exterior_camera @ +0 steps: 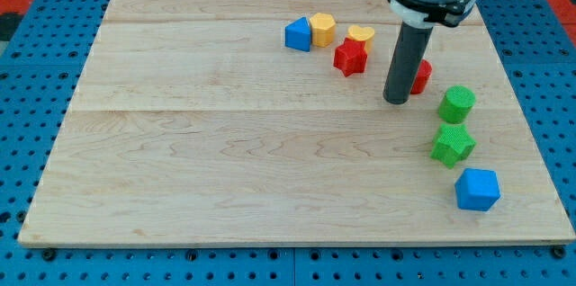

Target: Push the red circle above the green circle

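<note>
Your end effector is a plain rod – no jaws, so nothing to open or close, and it's holding nothing. My tip (395,102) is resting on the tabletop (225,169), pressing against the view's left side of the red circle (420,75), which the rod is partly hiding. The red circle is sitting just up and left of the green circle (456,103), close but not touching. Below the green circle you're seeing a green star (452,145), then a blue cube (476,189). Toward the view's top – a red star (350,56), a yellow heart (361,35), a yellow hexagon (322,28), a blue triangle (297,34), clustered.
</note>
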You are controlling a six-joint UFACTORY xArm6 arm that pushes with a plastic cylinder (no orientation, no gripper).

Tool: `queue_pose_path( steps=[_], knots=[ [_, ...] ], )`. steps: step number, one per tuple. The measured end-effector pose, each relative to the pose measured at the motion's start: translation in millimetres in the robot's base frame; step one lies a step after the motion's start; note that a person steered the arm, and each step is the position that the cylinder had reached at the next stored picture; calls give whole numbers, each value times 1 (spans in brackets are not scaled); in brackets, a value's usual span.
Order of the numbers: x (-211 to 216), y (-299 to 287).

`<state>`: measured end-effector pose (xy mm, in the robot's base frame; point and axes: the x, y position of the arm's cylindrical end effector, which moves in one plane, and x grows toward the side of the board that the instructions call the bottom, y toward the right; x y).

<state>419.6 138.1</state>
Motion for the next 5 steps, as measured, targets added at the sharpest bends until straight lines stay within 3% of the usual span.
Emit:
queue_pose_path(
  steps=[3,4,5],
  knots=[
    [-15,23],
    [-22,-7],
    [-37,27]
  ],
)
